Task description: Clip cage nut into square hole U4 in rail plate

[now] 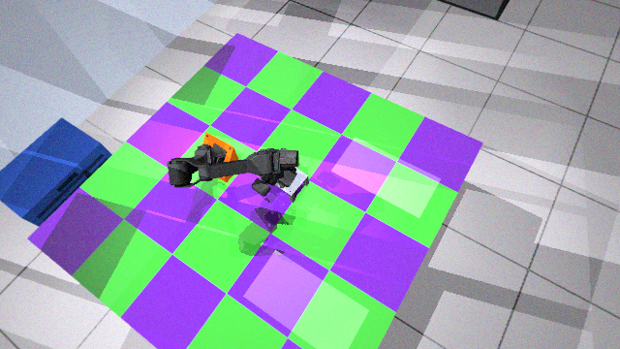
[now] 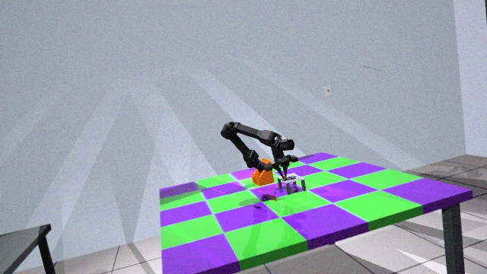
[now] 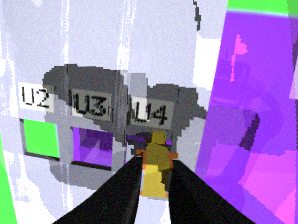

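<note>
So the gripper (image 1: 274, 190) (image 2: 284, 178) (image 3: 154, 167) has its fingers clamped on the cage nut (image 3: 157, 167), a yellow thing with small orange bits sticking out at the sides. The nut's right at the U4 hole (image 3: 134, 139), the one under the U4 label (image 3: 151, 112), and covers a good chunk of it. Can't tell from here whether the wings are through (the fingers hide a lot). U2 and U3 are just plain openings beside it, table colours showing through. The rail plate (image 1: 295, 183) (image 2: 292, 177) (image 3: 30, 60) stands on short dark legs on the green and purple checkered table (image 1: 378, 252) (image 2: 327, 217), near the arm's orange base (image 1: 209, 139) (image 2: 262, 179).
</note>
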